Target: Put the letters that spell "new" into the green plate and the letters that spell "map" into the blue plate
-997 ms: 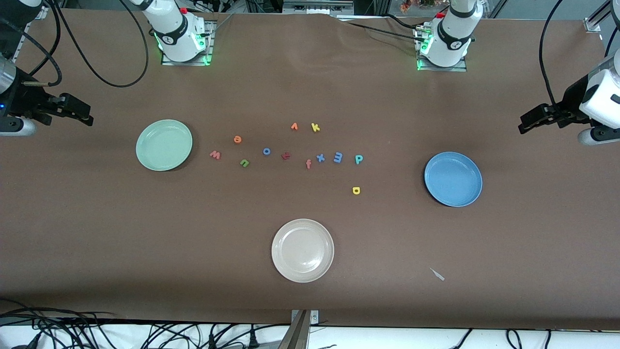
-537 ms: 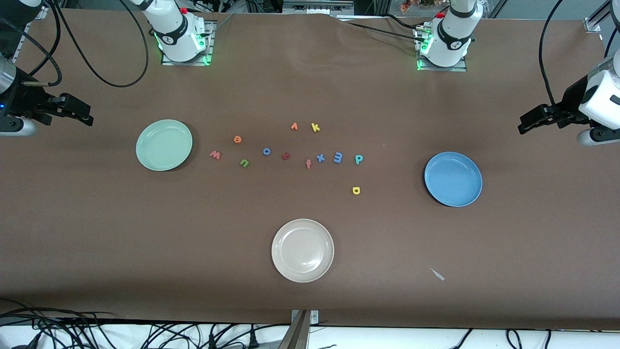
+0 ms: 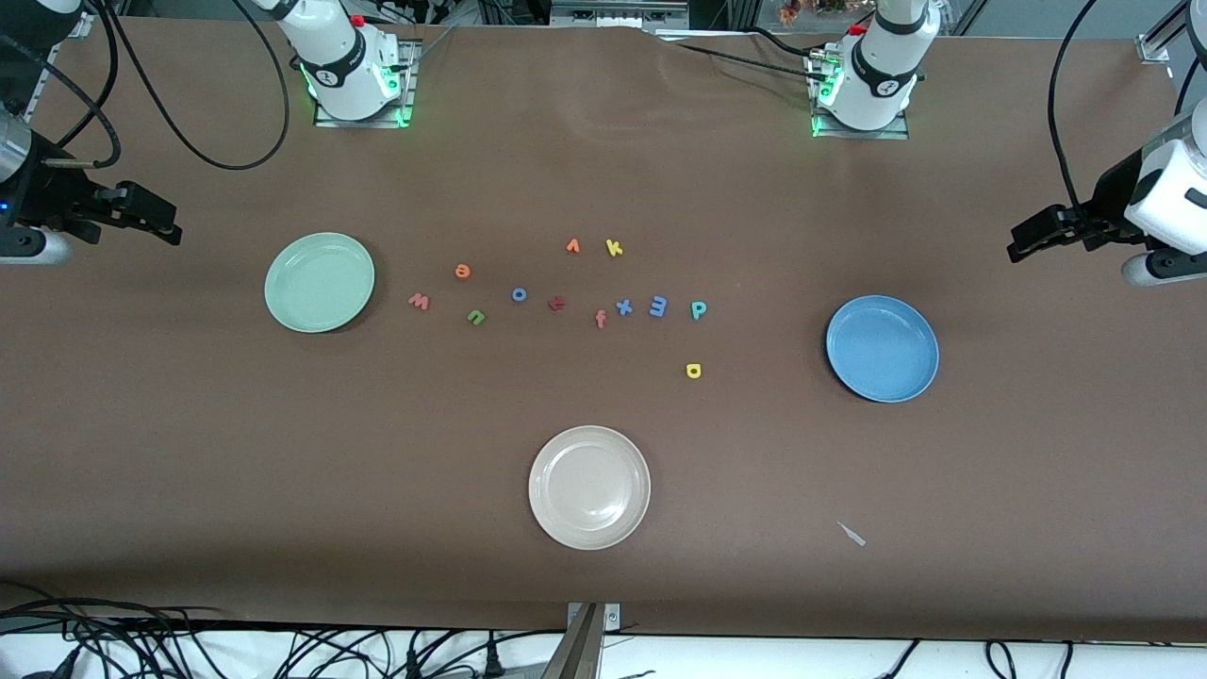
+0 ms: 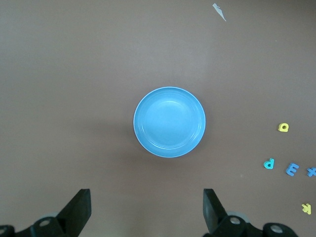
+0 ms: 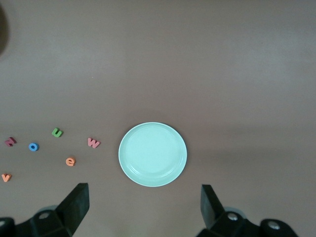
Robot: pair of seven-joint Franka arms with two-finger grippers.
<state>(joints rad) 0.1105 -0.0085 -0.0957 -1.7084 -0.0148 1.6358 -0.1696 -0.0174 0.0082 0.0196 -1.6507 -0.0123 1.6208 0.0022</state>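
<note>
Both plates are empty: the green plate (image 3: 319, 282) toward the right arm's end, the blue plate (image 3: 882, 348) toward the left arm's. The left gripper (image 3: 1026, 240) and right gripper (image 3: 162, 223) are held spread apart, empty. The w (image 3: 419, 302), n (image 3: 476, 317), e (image 3: 462, 272), m (image 3: 657, 306), p (image 3: 698, 309) and a (image 3: 693, 371) lie between the plates; a neighbouring decoy such as the x (image 3: 623, 306) could be pinched instead.

i judge this a robotics lab: i see two white arm bases (image 3: 354, 71) bolted to a table (image 3: 603, 566) under brown covering, green status lights glowing on them, loose black cables (image 3: 189, 646) along the near edge, and metal framing (image 3: 585, 14) past the bases.
</note>
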